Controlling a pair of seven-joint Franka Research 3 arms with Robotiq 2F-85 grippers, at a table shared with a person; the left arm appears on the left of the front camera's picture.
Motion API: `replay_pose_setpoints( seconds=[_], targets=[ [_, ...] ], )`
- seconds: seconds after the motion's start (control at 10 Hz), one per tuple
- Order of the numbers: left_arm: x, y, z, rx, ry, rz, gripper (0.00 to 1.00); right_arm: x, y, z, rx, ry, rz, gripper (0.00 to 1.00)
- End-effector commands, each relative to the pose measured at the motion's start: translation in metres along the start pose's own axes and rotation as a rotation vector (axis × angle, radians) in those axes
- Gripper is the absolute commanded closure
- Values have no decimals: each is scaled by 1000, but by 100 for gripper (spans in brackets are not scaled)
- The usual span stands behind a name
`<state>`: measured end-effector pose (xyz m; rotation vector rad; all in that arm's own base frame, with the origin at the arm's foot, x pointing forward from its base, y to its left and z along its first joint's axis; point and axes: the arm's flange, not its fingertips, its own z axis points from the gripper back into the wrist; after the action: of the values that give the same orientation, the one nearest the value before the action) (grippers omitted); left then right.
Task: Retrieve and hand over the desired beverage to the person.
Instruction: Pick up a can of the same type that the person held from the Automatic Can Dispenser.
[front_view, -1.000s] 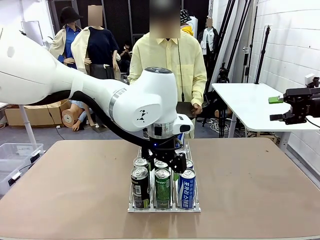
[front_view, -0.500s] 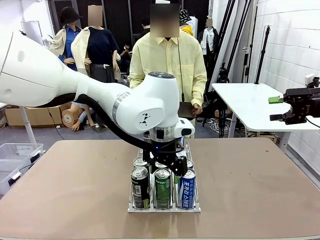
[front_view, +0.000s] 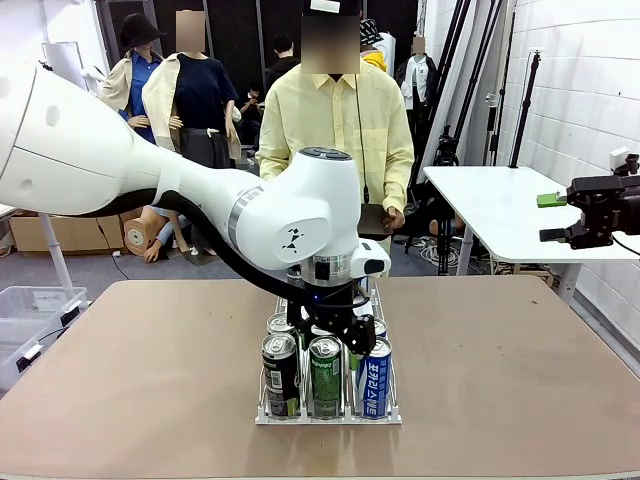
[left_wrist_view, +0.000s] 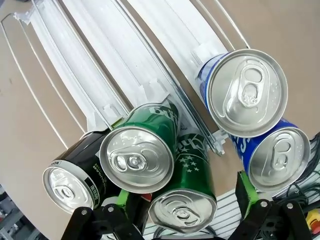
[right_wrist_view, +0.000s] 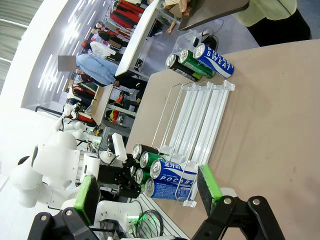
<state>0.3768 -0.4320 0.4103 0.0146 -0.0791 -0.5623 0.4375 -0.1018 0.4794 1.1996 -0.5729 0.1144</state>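
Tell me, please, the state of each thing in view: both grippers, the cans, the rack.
left gripper: open, one finger on each side of the green can, not gripping.
right gripper: open, empty.
green can: upright, sealed, in the rack.
other cans: upright, sealed, some in the rack, three on the table just past its far end.
rack: cans at the robot's end, far lanes bare.
person: standing at the far side.

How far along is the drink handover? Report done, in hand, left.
Done: the left gripper is over the rack of cans. In hand: nothing gripped; its open fingers sit either side of a green can. Left: close, lift, pass it to the person. The right gripper hangs open, off to the side.
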Motion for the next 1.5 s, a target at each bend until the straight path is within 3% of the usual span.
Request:
replay_pose_setpoints(
  seconds=[0.0, 0.2, 0.6, 0.9, 1.4],
  targets=[
    [3, -6, 1, 28, 11, 27, 3, 1, 1, 0, 10, 3, -3, 0],
    [3, -6, 1, 31, 17, 22, 23, 1, 1, 0, 10, 3, -3, 0],
    [2, -6, 1, 48, 30, 24, 98, 1, 1, 0, 10, 3, -3, 0],
    [1, -6, -2, -2, 46, 3, 100, 1, 1, 0, 10, 3, -3, 0],
    [-1, -2, -1, 13, 30, -5, 100, 1, 1, 0, 10, 3, -3, 0]
  ],
)
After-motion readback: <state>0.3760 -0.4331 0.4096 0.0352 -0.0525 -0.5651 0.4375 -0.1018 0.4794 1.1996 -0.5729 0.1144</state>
